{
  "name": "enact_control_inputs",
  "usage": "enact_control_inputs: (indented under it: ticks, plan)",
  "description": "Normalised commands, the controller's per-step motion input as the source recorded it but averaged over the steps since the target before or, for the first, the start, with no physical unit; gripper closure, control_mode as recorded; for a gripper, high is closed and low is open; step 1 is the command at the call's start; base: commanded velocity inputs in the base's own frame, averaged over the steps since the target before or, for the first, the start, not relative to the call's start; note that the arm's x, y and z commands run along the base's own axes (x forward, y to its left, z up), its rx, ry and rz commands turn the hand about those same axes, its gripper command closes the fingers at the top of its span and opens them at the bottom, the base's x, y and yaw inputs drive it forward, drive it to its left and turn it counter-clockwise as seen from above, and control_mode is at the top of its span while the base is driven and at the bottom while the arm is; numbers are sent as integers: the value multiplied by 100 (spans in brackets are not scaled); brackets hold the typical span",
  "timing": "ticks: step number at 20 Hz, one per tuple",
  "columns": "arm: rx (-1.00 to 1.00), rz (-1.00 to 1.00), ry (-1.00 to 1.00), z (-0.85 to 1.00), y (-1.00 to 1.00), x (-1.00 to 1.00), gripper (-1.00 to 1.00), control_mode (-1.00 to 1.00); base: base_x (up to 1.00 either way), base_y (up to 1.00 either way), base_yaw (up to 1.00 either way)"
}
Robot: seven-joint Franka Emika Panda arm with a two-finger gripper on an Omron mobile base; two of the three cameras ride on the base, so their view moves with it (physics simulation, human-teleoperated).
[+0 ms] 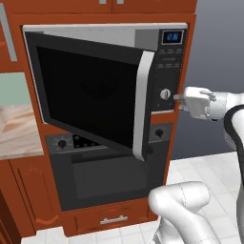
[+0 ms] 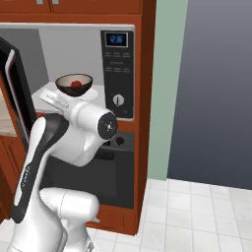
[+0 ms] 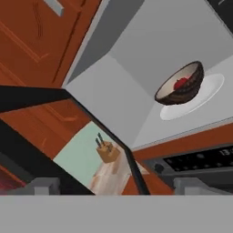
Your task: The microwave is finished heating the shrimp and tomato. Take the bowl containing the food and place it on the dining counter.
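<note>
Room: kitchen with red-brown cabinets; microwave point(image 2: 74, 74) door point(image 1: 90, 95) swung open.
Bowl point(image 2: 74, 84): on the white plate point(image 3: 200, 98), middle of the pale grey microwave floor.
Relation: bowl lies ahead of the pincer point(image 3: 116, 185), well apart, inside the cavity.
Pincer: jaws wide apart, holding nothing.
Look: dark brown, beige inside, red tomato point(image 3: 181, 83) within.

The pale grey floor of the microwave point(image 2: 93, 93) is seen behind its door, which is swung open. On that floor a white round plate point(image 3: 207, 93) is laid, and the bowl point(image 2: 74, 84) is set upon the plate. Inside the bowl the red tomato point(image 3: 181, 83) is seen.
</note>
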Motion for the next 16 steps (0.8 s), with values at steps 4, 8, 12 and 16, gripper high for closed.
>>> enact_control_inputs:
  ticks: [4,8,12,16]
  plan:
    - [0,0,20,4,99,48,-100,-100,0,0,0]
    - [0,2,27,11,69,55,-100,-100,0,0,0]
    - [0,12,38,17,15,41,-100,-100,0,0,0]
    - [0,23,37,8,13,-3,-100,-100,0,0,0]
